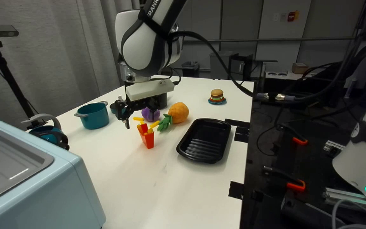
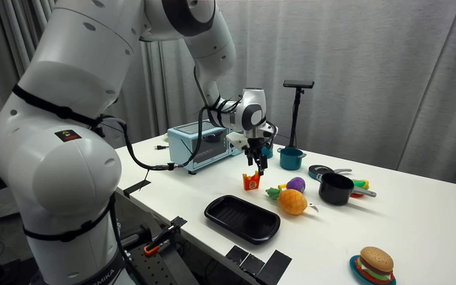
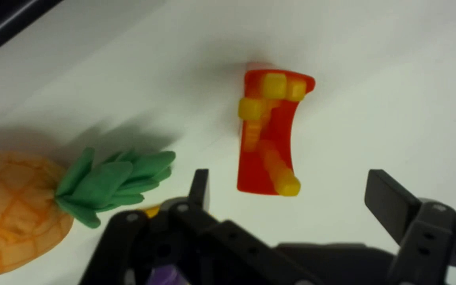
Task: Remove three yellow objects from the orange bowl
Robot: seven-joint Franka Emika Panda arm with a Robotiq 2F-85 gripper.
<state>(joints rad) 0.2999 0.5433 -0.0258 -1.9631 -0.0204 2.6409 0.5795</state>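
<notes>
Wide and empty, our black two-fingered gripper hangs near the upright red-orange plastic-looking carton, where we count four square-ended yellow sticks. Farther off, a loose yellow stick lies beside a round purple toy. We judge we're lining up; next we must centre, descend and pinch one.

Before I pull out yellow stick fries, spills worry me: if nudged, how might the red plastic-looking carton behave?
The red carton probably tips easily, narrow and tapering toward its base. Its crisp edges suggest stiffness. The yellow fries, leaning at different angles, may shift or spill.
</notes>
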